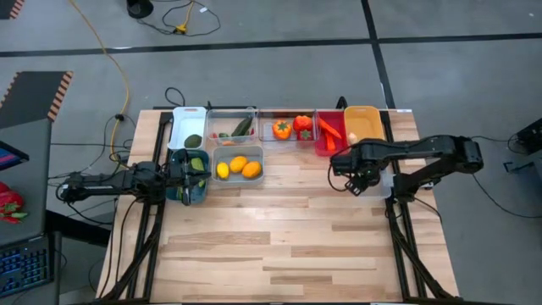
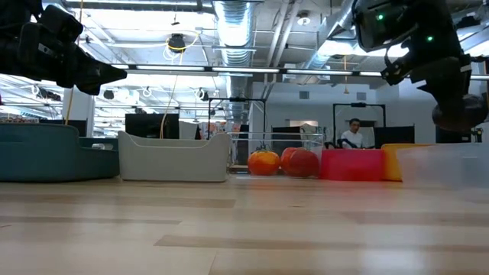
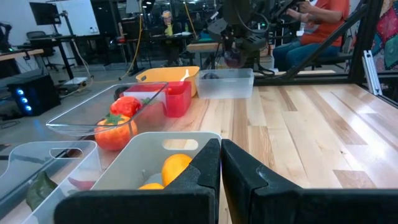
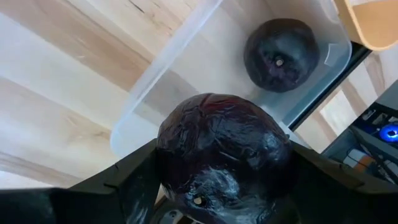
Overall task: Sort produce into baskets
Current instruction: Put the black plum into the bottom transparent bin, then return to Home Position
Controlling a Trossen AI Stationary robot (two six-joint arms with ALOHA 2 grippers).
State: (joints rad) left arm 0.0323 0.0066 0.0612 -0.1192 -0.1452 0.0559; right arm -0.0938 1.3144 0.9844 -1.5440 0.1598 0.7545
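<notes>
In the high view, the right gripper [image 1: 362, 180] hides its load. The right wrist view shows its fingers pinching a dark purple ball [image 4: 221, 149], glossy and wrinkled, above a clear tub [image 4: 186, 81] holding a second purple ball [image 4: 281, 55]. The left gripper [image 1: 193, 175], pressed together, hovers at the teal tub [image 1: 179, 193], at 9 o'clock on the table [image 1: 279, 246].

overhead and table-level views share the red basket [image 1: 329, 140] [image 2: 351, 164]; wrist views close.

My pale wooden counter [image 1: 288, 246] carries eight baskets [image 1: 239, 163] clustered along its far edge, the near half bare.
</notes>
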